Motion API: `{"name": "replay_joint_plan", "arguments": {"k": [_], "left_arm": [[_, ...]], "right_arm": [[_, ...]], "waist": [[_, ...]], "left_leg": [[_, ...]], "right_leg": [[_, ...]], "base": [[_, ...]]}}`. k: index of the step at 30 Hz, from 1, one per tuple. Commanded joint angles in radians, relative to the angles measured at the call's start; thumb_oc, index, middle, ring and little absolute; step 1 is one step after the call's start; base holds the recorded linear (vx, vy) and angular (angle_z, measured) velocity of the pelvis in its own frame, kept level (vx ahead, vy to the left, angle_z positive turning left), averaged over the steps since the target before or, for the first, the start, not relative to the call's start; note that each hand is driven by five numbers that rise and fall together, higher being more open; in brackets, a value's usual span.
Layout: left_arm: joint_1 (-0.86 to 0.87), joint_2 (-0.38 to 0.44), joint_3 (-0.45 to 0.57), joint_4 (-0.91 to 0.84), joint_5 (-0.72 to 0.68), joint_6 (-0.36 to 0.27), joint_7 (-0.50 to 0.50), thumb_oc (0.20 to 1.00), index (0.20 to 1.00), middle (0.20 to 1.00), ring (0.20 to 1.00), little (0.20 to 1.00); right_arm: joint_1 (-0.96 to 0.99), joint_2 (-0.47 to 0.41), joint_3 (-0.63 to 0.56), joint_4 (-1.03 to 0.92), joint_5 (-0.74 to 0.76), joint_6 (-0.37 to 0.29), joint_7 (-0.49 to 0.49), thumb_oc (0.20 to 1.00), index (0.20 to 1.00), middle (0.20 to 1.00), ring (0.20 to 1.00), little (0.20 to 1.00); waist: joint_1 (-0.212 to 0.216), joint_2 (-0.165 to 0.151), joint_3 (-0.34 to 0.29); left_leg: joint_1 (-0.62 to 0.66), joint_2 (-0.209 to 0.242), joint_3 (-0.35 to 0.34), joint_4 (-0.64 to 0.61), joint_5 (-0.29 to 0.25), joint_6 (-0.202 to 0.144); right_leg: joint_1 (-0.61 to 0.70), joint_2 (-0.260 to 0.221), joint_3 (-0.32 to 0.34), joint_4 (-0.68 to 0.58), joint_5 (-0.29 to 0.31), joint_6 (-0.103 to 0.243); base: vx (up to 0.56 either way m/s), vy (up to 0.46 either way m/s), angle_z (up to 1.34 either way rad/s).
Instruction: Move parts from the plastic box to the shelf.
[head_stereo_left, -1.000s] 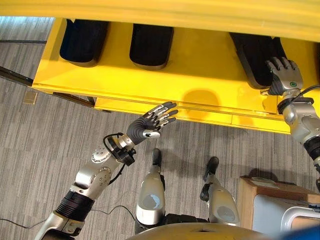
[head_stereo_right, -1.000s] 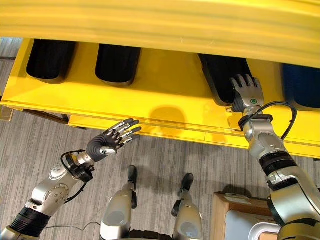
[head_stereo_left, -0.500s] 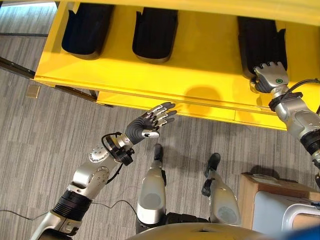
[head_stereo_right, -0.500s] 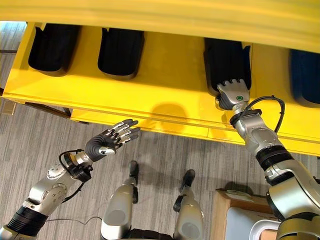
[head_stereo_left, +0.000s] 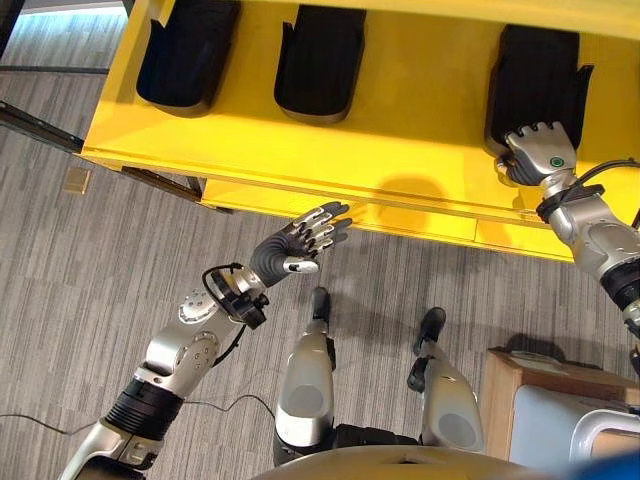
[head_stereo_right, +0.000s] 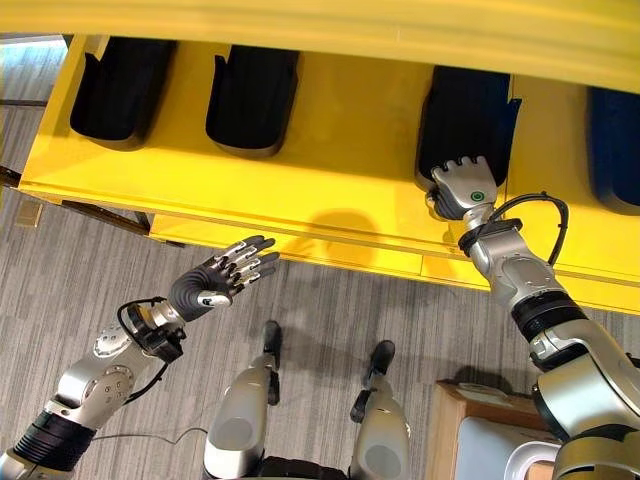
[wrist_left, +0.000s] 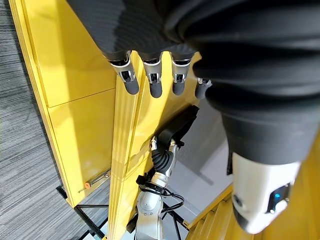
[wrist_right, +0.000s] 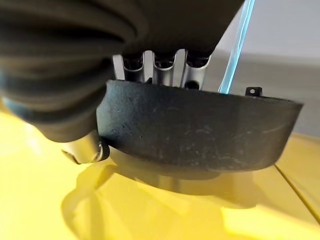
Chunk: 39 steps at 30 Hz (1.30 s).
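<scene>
A black moulded part (head_stereo_left: 535, 80) lies on the yellow shelf (head_stereo_left: 420, 130), at its right, squared to the shelf edge. My right hand (head_stereo_left: 540, 155) is at the part's near end. In the right wrist view its fingers (wrist_right: 165, 67) reach over the part's rim (wrist_right: 200, 130) and the thumb (wrist_right: 82, 150) sits on the outside, so the hand is shut on the rim. My left hand (head_stereo_left: 290, 250) hovers open in front of the shelf's front edge, fingers (wrist_left: 150, 80) straight and holding nothing.
Two more black parts (head_stereo_left: 185, 55) (head_stereo_left: 320, 60) lie on the shelf's left half, with free yellow surface between them and the held part. A blue part (head_stereo_right: 615, 135) lies at the far right. A pale plastic box (head_stereo_left: 560, 420) on a brown stand (head_stereo_left: 520, 375) is at the lower right.
The right hand has turned the black part from slanted to square on the shelf and drawn back slightly. The camera has shifted. The left hand has stayed put.
</scene>
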Motion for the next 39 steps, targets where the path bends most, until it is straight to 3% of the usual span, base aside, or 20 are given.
{"name": "replay_joint_plan", "arguments": {"k": [1,14,29,39], "left_arm": [[0.018,0.007,-0.02,-0.081,-0.011,-0.052,-0.018,1.0,1.0,1.0,1.0,1.0],[0.017,0.004,-0.031,-0.083,-0.01,-0.045,-0.026,1.0,1.0,1.0,1.0,1.0],[0.022,0.031,-0.033,-0.073,-0.022,-0.053,-0.055,1.0,1.0,1.0,1.0,1.0],[0.026,0.048,-0.029,-0.071,-0.019,-0.051,-0.069,1.0,1.0,1.0,1.0,1.0]], "right_arm": [[-0.11,-0.041,0.059,0.002,0.004,0.005,-0.02,0.2,0.2,0.2,0.2,0.2],[-0.166,-0.024,0.089,0.022,-0.008,0.055,0.01,0.2,0.2,0.2,0.2,0.2],[-0.241,-0.059,0.188,0.049,-0.148,0.006,0.028,0.2,0.2,0.2,0.2,0.2],[-0.249,-0.071,0.22,0.031,-0.175,0.022,0.034,0.2,0.2,0.2,0.2,0.2]], "waist": [[0.009,0.012,-0.015],[0.021,0.017,-0.019],[0.039,0.01,-0.017],[0.047,-0.005,-0.018]], "left_leg": [[-0.062,-0.076,-0.023,0.076,-0.04,0.076],[-0.065,-0.08,-0.029,0.081,-0.04,0.078],[-0.089,-0.078,-0.038,0.1,-0.041,0.079],[-0.099,-0.074,-0.042,0.101,-0.037,0.08]], "right_leg": [[-0.007,0.004,0.015,0.256,-0.213,0.028],[-0.002,0.002,0.014,0.261,-0.217,0.026],[-0.01,0.004,0.012,0.275,-0.224,0.025],[-0.014,0.011,0.013,0.278,-0.224,0.024]], "base": [[0.0,0.0,0.0],[0.0,0.0,0.0],[0.0,-0.009,0.01],[0.0,-0.026,0.01]]}}
